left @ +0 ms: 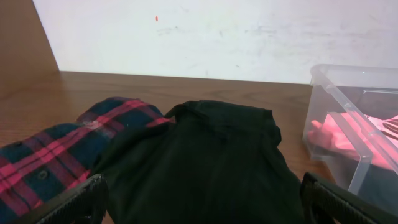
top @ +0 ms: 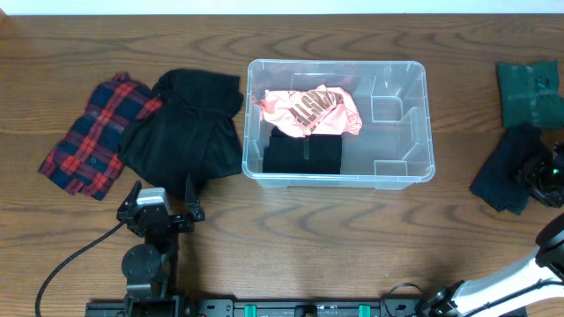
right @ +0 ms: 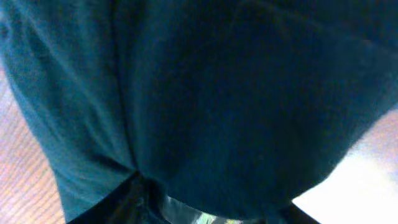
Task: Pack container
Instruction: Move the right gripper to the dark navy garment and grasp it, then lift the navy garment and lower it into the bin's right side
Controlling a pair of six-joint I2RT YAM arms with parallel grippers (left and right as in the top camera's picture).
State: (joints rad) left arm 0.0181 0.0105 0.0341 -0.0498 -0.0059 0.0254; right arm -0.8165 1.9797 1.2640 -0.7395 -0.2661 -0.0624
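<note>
Desk: brown wood grain, carrying everything below; a pale wall rises behind it in the left wrist view.
Container: clear plastic bin with a rounded rim, standing upright on the desk at the middle of the overhead view, toward the far edge. Its right half is bare, with moulded steps showing at the corners. In the left wrist view its near corner stands at the right edge.
Black garment: loose heap on the desk just left of the container, overlapping the plaid shirt's right edge.
Plaid shirt: red and dark blue check, lying flat at the far left of the desk.
Dark garment: crumpled on the desk near the right edge, well apart from the container. It fills the right wrist view as blue-green cloth.
Green garment: folded, just behind the dark garment.
Pink garment: bunched, with dark lettering, inside the container's left half at the back.
Black folded piece: inside the container, in front of the pink garment and touching it.
Left gripper: fingers spread wide, holding nothing, at the black garment's near edge.
Right gripper: down at the dark garment's right side; cloth hides the fingers, so I cannot tell whether it is pinching.
</note>
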